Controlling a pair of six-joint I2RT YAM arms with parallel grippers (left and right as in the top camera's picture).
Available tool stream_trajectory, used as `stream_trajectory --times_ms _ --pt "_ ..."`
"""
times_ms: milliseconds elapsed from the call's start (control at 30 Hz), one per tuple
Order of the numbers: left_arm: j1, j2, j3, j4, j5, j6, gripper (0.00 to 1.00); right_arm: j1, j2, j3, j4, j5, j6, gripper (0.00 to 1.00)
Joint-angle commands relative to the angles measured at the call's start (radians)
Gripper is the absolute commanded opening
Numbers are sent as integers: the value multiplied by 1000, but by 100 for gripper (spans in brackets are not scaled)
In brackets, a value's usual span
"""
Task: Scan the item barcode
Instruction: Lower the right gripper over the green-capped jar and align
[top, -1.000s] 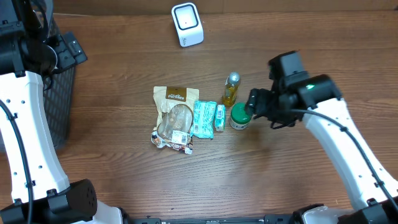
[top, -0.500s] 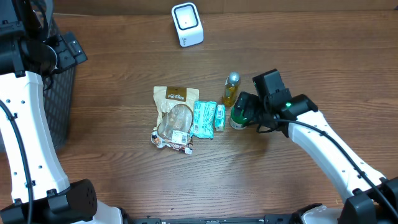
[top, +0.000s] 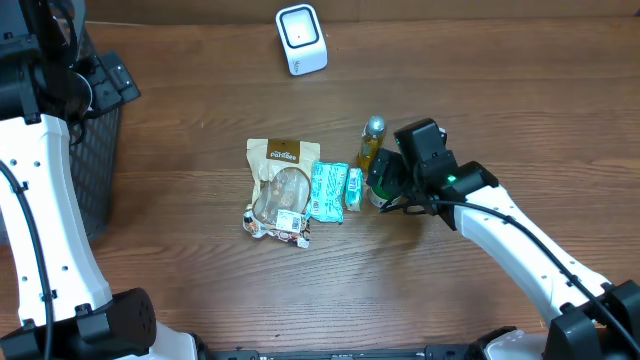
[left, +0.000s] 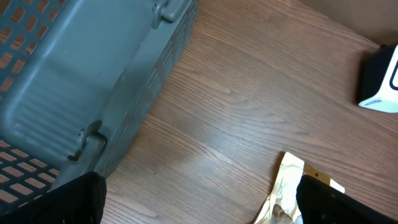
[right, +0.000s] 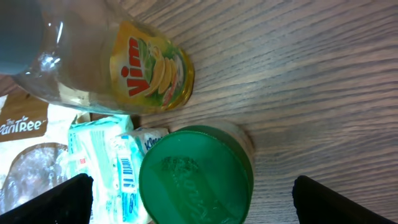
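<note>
Wooden bench (top: 180, 250) with green-lidded jar (right: 196, 174) beside Vim bottle (right: 124, 68). Right pincer (right: 199, 205) wide around the jar; left pincer (left: 199, 205) wide near the basket (left: 74, 74).

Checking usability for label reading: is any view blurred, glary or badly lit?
Overhead: evenly lit and sharp, with only soft shadows on the table. Left wrist: a mild sheen on the wood, and the basket is clear. Right wrist: the Vim bottle label and the green lid are readable, but the bottle's top at upper left is out of focus.
</note>
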Motion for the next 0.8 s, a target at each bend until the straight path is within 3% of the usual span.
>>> stream_trajectory --times_ms 0,467,633,767 --pt "-1 6 8 1 5 3 100 5 2 -12 8 66 28 100" --pt "-1 6 8 1 5 3 100 48 71 -12 26 62 56 99" --pt "-1 6 8 1 5 3 100 49 71 -12 3 62 52 85" --pt "-1 6 8 1 5 3 100 49 71 -12 -4 62 52 81"
